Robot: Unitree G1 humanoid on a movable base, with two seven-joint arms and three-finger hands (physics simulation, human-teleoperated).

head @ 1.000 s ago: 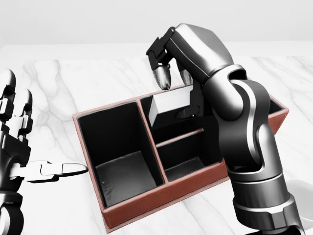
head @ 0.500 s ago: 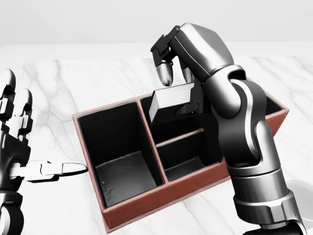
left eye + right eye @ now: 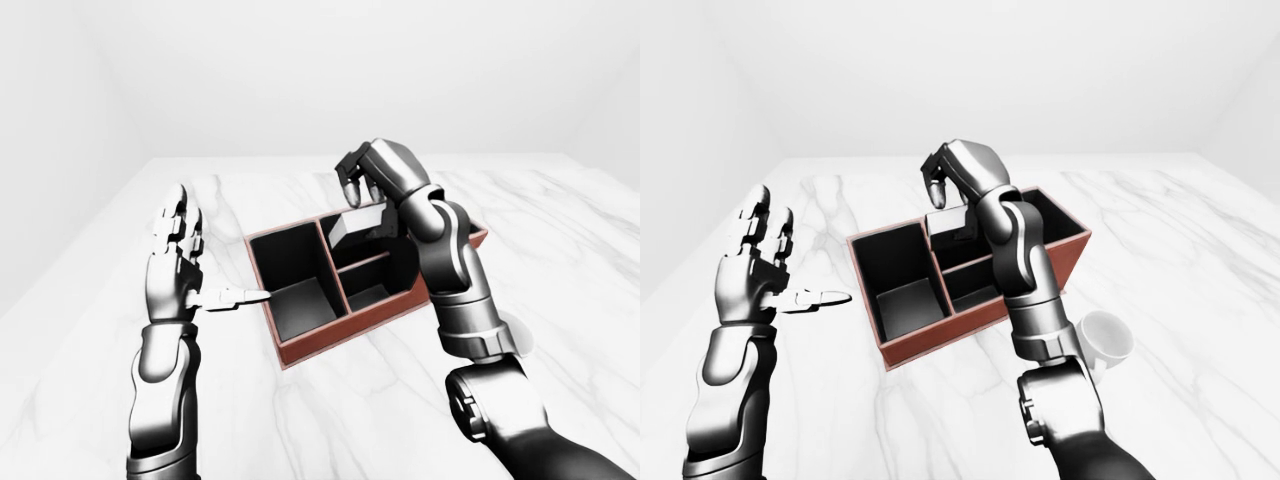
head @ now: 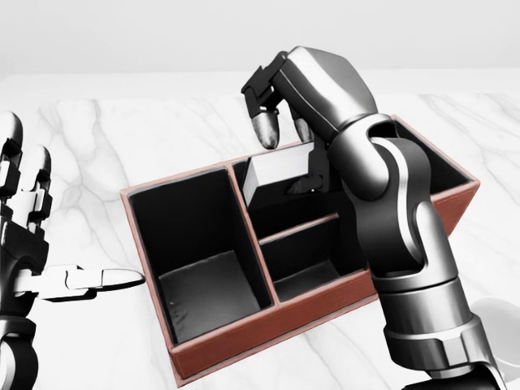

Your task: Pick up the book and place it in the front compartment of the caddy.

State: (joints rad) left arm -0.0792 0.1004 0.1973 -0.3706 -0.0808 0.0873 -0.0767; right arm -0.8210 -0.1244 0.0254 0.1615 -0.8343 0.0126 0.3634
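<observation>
The red-brown caddy (image 4: 244,345) with black compartments lies on the marble table. The book (image 4: 275,172), a pale grey block, hangs tilted in the mouth of the compartment at the top middle of the caddy in the head view. My right hand (image 4: 288,154) arches over it from above, its fingers (image 4: 266,128) curled over the top edge and its thumb against the book's right end. My left hand (image 4: 49,244) stands open to the left of the caddy, fingers spread upward and thumb pointing at the caddy's wall without touching it.
A white cup (image 3: 1105,338) stands on the table to the right of the caddy, beside my right forearm. The marble table (image 3: 560,230) spreads wide on all sides, with white walls beyond its top edge.
My right hand with the book rose slightly, then shifted a little left and down over the same compartment. The left hand and the caddy have barely moved.
</observation>
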